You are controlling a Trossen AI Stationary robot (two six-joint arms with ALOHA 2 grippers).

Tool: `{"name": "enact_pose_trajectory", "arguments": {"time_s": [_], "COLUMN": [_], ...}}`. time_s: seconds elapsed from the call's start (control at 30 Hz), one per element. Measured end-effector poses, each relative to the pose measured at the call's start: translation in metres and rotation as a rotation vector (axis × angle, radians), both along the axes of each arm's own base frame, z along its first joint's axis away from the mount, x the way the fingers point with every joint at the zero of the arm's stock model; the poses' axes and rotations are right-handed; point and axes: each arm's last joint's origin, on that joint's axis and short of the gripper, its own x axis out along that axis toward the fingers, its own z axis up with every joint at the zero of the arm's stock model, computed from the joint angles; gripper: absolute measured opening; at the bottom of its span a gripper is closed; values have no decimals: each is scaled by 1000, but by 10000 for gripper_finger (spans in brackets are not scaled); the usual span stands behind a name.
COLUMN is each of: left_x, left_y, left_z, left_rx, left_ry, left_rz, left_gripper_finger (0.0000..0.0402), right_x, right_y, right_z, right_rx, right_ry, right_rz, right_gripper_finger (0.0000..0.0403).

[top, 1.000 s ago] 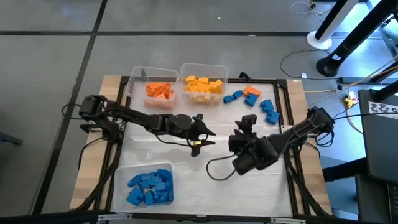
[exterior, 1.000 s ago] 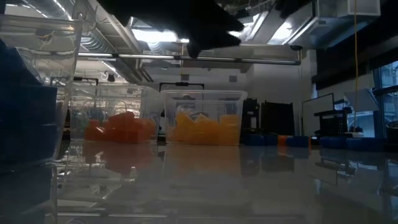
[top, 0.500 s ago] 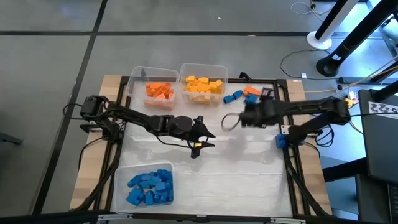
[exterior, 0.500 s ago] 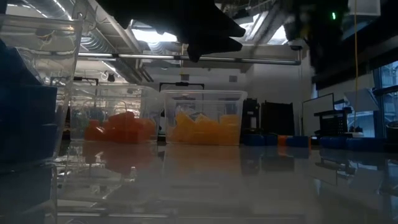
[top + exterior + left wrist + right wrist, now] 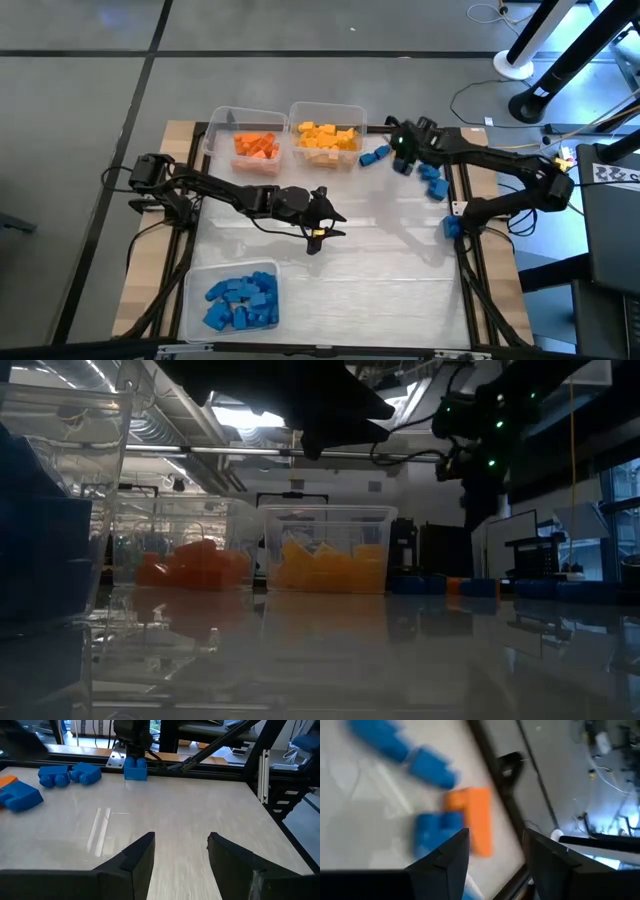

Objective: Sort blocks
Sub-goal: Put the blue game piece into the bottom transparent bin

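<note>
Loose blocks lie flat on the table at the far right: an orange block [image 5: 475, 820] [image 5: 406, 146] with blue blocks [image 5: 434, 831] [image 5: 432, 178] around it. My right gripper [image 5: 400, 158] [image 5: 495, 855] hovers open above this group, slanting down, with nothing between its fingers. Near the table's middle my left gripper [image 5: 337, 222] [image 5: 181, 850] stands open and empty above bare tabletop. Sorted blocks fill three clear bins: orange [image 5: 255, 145], yellow [image 5: 327, 136] and blue [image 5: 241, 302].
The orange and yellow bins stand side by side at the far edge and the blue bin at the near left. A dark frame rail [image 5: 458, 190] runs along the table's right side, with a blue block against it. Bare tabletop [image 5: 390, 270] lies at the near right.
My right gripper has swung from the table's middle toward the far edge and now hangs over the loose blocks at the far right. It has rolled and tipped on the way, still open.
</note>
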Motion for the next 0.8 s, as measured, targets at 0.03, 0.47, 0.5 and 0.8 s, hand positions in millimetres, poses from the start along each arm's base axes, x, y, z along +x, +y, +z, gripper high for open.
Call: {"name": "enact_pose_trajectory", "arguments": {"time_s": [0.03,0.47,0.5,0.8], "left_x": [0,0,0,0], "left_y": [0,0,0,0], "left_z": [0,0,0,0], "left_rx": [0,0,0,3], "left_ry": [0,1,1,1], "left_rz": [0,0,0,0], "left_gripper_finger": [169,169,169,169], "right_x": [-2,-16,-16,-14], "right_y": [-9,-81,-84,-90], "right_z": [0,-55,-61,-88], "right_rx": [-17,132,135,226], "right_ry": [-23,-46,-34,20], "right_rz": [-29,-200,-211,-215], "right_gripper_finger": [181,41,32,9]}}
